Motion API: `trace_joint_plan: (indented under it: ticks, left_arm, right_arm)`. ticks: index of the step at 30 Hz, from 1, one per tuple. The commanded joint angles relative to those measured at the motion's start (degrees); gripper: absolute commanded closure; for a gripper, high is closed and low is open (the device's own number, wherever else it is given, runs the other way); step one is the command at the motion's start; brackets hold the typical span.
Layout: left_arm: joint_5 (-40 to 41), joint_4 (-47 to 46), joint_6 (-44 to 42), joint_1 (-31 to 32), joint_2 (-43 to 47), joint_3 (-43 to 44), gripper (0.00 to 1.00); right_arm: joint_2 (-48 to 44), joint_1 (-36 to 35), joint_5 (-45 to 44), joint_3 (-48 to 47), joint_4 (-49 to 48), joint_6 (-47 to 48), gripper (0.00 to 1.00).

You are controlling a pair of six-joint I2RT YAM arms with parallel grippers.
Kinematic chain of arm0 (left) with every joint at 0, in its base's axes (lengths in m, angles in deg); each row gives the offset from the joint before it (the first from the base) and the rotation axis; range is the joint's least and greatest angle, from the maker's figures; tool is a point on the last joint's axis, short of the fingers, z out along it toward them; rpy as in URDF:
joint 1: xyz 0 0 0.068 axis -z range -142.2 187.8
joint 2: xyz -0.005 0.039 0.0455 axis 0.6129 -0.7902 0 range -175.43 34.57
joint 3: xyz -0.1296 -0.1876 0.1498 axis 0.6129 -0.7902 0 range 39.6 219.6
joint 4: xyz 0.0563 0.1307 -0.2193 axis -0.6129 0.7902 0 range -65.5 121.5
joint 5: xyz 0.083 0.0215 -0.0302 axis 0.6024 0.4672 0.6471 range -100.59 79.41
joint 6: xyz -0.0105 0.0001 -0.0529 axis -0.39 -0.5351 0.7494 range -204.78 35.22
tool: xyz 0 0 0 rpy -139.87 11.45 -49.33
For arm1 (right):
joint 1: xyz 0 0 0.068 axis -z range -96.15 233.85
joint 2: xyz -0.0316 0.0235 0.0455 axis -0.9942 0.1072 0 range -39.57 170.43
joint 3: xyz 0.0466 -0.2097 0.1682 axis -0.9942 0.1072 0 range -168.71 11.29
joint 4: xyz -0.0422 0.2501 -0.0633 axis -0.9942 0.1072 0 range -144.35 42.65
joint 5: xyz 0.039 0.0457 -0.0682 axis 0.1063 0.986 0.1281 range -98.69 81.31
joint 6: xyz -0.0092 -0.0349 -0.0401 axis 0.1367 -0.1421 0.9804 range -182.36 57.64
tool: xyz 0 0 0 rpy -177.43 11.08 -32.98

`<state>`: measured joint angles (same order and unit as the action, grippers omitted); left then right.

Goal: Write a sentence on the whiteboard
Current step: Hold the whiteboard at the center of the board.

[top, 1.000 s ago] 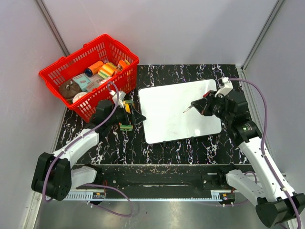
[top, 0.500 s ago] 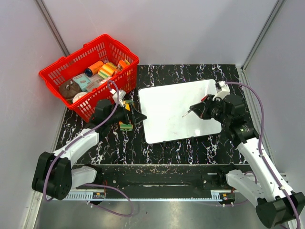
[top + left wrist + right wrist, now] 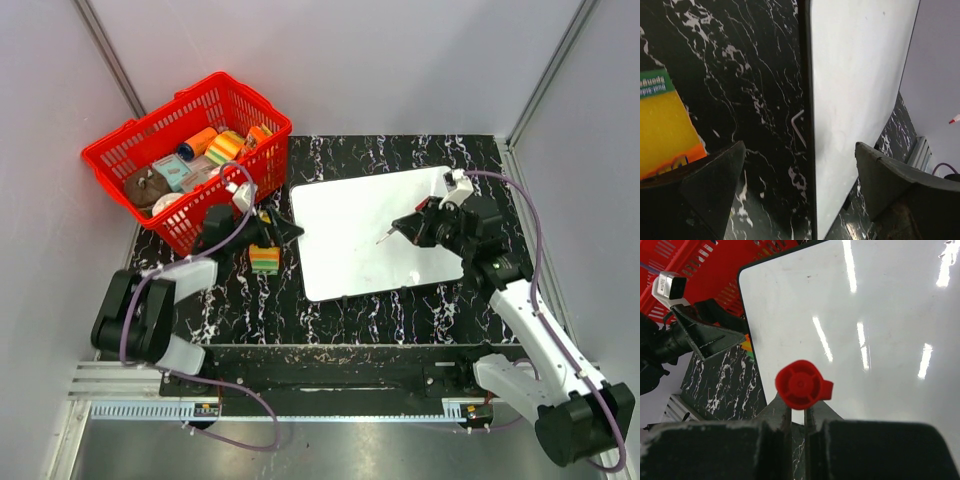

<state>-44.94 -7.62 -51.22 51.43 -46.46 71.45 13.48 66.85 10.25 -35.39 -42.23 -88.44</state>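
Fingers of the right arm (image 3: 779,414) clamp a slim white red-capped marker pen (image 3: 801,385) over the large flat white rectangular whiteboard (image 3: 350,258), lying on the black marbled table (image 3: 400,160) beside a red plastic basket (image 3: 108,160). The fingers of the left arm (image 3: 715,175) are spread wide at the board's left edge, near a yellow-and-green packet (image 3: 662,132).

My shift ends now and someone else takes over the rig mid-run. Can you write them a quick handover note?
Left gripper: open and empty, jaws either side of the whiteboard's left edge. A yellow-and-green packet lies on the table just beside it.
Right gripper: shut on the marker, tip pointing over the middle of the board. It does not touch the board.
Done: marker in hand and over the board.
Left: the whole sentence. No writing shows on the board.
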Motion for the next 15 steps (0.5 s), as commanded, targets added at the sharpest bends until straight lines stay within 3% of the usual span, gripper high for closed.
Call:
trace_joint_plan:
  ticks: [1,6,15]
  left_arm:
    - [-5.19,-6.98,0.01,-0.79,-6.49,9.62,0.06]
    - [-7.75,-13.66,1.07,-2.55,-6.94,9.98,0.05]
    - [-5.11,-23.43,3.26,-2.73,-4.48,0.93,0.04]
  right_arm:
    - [2.05,-0.5,-0.92,-1.49,-7.1,-1.33,1.0]
    - [4.6,-0.5,-2.76,-1.4,-9.83,-1.69,1.0]
    - [8.02,-0.58,-2.33,-2.45,-17.38,-4.14,1.0]
